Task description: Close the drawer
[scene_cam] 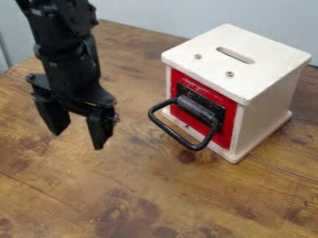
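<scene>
A cream-white boxy cabinet (255, 70) stands at the right on the wooden table. Its red front carries the drawer (199, 105), pulled out a little so the dark inner part shows. A large black loop handle (176, 127) sticks out from the drawer toward the lower left. My black gripper (74, 123) hangs at the left, well apart from the handle. Its two fingers (100, 127) point down and stand spread with nothing between them.
The wooden table (137, 195) runs across the whole view, with its far edge at the upper left. The top of the cabinet has a slot (232, 55) and two small screws. My arm rises from the gripper toward the upper left corner.
</scene>
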